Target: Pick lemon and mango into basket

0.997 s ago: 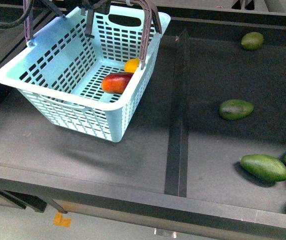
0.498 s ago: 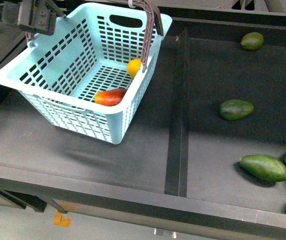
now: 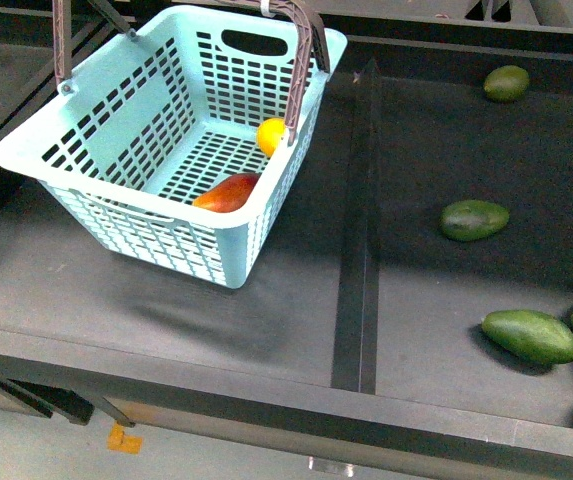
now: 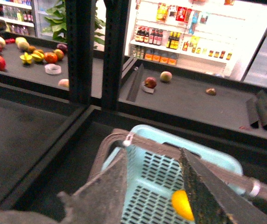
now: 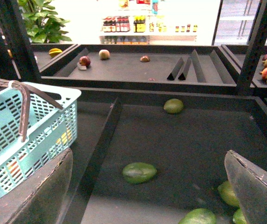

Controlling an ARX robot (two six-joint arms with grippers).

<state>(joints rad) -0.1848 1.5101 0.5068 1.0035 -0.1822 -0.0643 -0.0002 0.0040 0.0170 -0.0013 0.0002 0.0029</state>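
The dark worktop (image 3: 166,300) carries the light aqua slotted plastic basket (image 3: 116,215), standing level, with its brown hinged handles (image 3: 301,60) raised. Inside, the red-to-orange elongated mango (image 3: 228,193) lies against the near wall and the small bright yellow lemon (image 3: 271,135) sits by the right wall, so both picks look done; nothing seems left to do. The left gripper (image 4: 154,186) hangs above the basket, fingers spread and empty; the right gripper (image 5: 147,186) hangs over dark green oval fruits (image 5: 139,172), fingers wide apart.
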